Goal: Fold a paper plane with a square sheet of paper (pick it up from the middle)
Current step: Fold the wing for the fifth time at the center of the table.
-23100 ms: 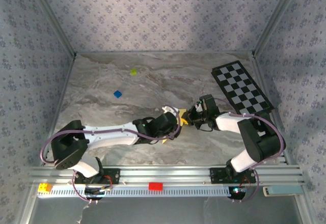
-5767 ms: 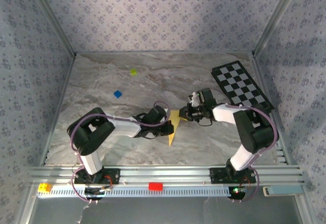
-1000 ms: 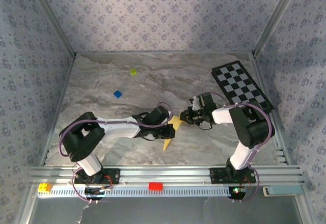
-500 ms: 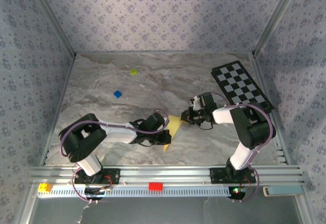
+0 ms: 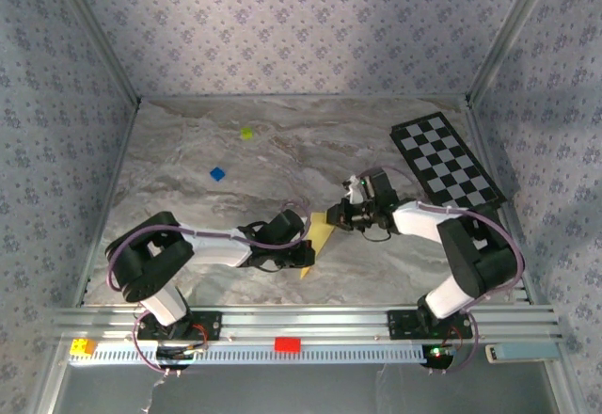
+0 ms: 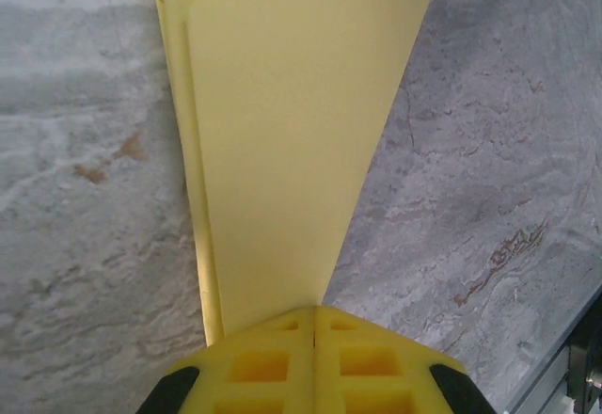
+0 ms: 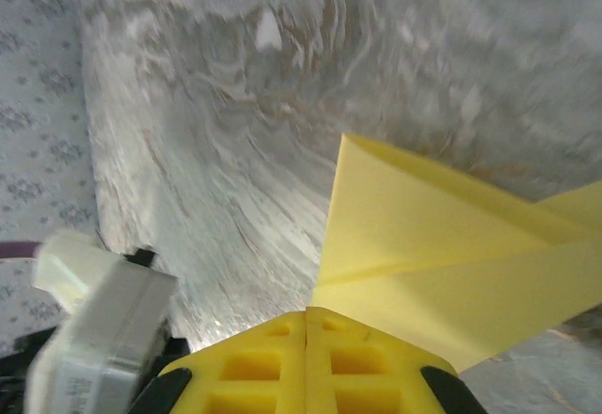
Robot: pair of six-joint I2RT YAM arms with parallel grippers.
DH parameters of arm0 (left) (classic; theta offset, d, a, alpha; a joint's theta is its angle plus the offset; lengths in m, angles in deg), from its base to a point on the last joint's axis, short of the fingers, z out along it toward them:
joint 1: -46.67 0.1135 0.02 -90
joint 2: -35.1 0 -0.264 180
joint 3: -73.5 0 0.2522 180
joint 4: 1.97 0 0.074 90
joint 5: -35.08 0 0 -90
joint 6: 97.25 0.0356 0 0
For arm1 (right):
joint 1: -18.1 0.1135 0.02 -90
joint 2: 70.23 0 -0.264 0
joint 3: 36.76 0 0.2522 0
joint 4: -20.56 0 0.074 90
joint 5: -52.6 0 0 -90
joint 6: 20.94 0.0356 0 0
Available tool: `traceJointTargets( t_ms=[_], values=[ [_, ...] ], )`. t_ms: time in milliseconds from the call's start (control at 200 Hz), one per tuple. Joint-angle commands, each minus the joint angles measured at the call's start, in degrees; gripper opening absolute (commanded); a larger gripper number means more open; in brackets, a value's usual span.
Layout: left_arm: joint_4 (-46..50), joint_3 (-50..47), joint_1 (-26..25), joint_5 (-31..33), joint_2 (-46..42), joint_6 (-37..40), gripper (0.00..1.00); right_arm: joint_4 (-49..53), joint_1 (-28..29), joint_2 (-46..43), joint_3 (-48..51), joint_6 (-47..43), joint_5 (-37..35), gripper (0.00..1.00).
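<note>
While jaws clamp, plane (image 5: pixel 319 234) spans them

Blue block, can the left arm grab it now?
Probably not yet: the left gripper is shut on the paper plane. The way across to the blue block looks free, though.

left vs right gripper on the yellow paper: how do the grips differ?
Left gripper pinches the folded yellow paper at its narrow near end; right gripper pinches the wider far end. In its wrist view, the left gripper's paper runs straight ahead; the right gripper's fans off to one side, a crease showing. Both are shut on the paper.
</note>
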State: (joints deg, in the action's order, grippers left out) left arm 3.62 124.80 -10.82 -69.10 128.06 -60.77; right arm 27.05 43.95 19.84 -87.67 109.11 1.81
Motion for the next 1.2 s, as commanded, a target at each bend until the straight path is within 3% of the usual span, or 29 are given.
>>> traceJointTargets(
  t_ms=[0,315,570,790,1194],
  values=[
    [5.17,-1.00,-0.07,3.09,-0.82,-0.14,0.02,0.94,-0.24,3.90,-0.01,1.29,-3.10,0.04],
    [5.54,4.82,-0.05,2.05,-2.89,1.53,0.07,0.07,-1.76,7.00,0.93,1.73,-4.29,0.02],
    [4.21,8.95,0.97,1.04,2.62,2.49,0.09,0.41,-1.86,7.39,1.27,1.54,-4.57,0.02],
    [2.54,5.85,0.98,-0.38,5.22,0.12,0.09,0.35,-1.85,8.41,1.30,1.22,-4.68,0.02],
    [2.14,-0.18,0.25,-2.13,-1.72,0.31,0.13,1.19,-2.38,8.55,1.20,0.50,-5.17,0.00]
  ],
)
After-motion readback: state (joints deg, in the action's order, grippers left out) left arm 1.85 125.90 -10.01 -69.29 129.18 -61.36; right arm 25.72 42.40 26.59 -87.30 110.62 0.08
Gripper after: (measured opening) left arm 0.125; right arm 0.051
